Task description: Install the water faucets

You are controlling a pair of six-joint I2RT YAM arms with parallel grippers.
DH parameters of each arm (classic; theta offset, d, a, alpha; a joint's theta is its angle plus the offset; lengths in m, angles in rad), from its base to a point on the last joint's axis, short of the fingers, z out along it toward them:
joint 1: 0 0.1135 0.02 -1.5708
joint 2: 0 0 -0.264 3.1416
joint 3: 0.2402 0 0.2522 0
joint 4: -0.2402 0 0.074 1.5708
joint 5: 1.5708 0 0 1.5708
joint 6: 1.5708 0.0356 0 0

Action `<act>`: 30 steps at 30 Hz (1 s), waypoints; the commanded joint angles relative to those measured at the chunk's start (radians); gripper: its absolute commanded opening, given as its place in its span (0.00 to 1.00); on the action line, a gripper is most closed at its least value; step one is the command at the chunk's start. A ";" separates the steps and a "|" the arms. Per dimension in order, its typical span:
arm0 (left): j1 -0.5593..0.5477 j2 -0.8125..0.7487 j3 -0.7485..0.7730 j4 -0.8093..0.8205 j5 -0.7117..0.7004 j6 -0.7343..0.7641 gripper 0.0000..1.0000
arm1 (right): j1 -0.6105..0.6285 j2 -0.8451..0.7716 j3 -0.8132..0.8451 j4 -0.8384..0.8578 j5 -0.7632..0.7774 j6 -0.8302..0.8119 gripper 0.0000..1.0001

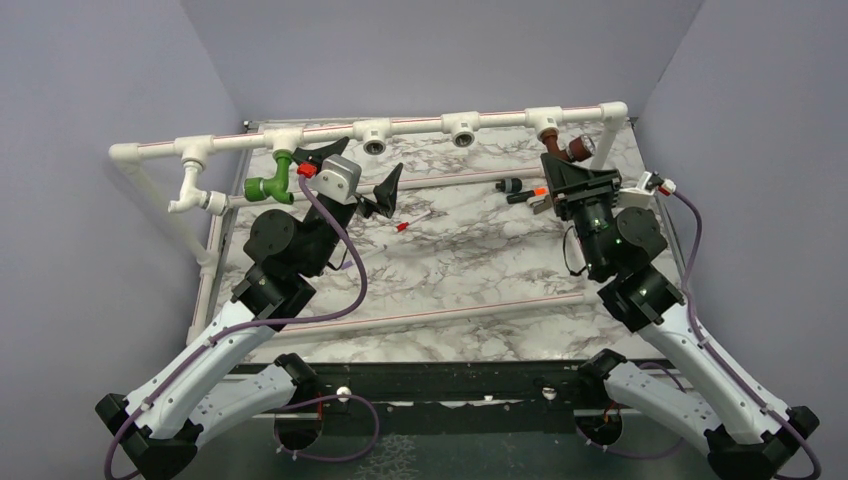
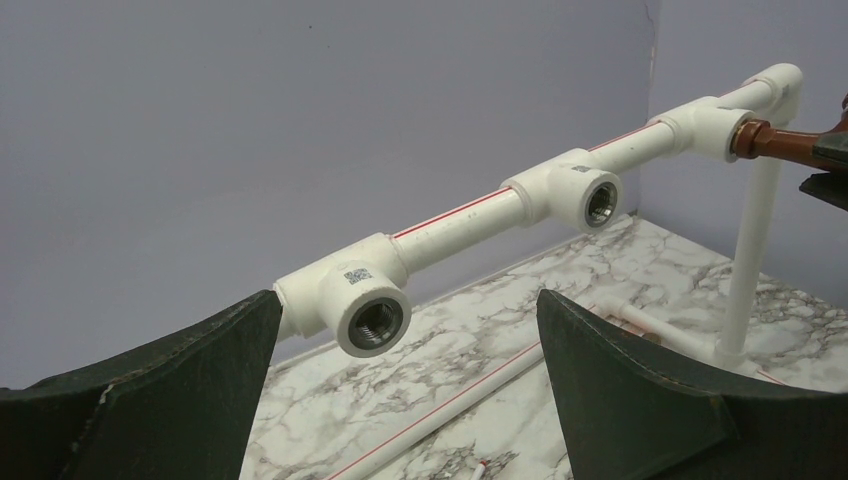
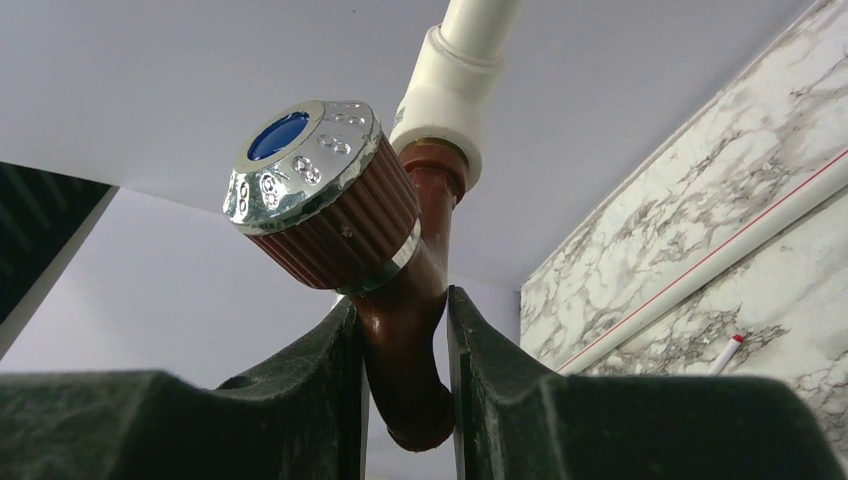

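Note:
The green faucet (image 1: 270,184) hangs from a white T-fitting (image 1: 283,139) of the pipe frame at the back left. My left gripper (image 1: 358,170) is open and empty just right of it, in front of an empty threaded T-fitting (image 2: 372,318). The copper-coloured faucet (image 1: 566,150) sits with its stem in the far-right T-fitting (image 1: 545,121). My right gripper (image 1: 572,176) is shut on its bent spout (image 3: 410,365), below the ribbed knob with the blue cap (image 3: 312,198). The copper faucet also shows at the right edge of the left wrist view (image 2: 775,140).
A second empty T-fitting (image 2: 598,203) sits further right along the top pipe (image 1: 420,125). A small black piece with an orange tip (image 1: 524,190) and a small red-tipped white piece (image 1: 414,222) lie on the marble table. A white elbow (image 1: 190,192) hangs at the frame's left end.

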 commanded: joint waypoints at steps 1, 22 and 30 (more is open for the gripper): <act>-0.005 -0.010 -0.003 0.017 -0.003 0.002 0.99 | 0.005 -0.038 0.050 0.059 0.054 0.085 0.21; -0.006 0.000 -0.003 0.017 0.000 0.000 0.99 | 0.006 -0.085 0.047 0.010 0.086 -0.515 0.62; -0.004 0.004 -0.003 0.016 0.002 -0.001 0.99 | 0.005 -0.084 0.025 0.017 0.094 -0.510 0.58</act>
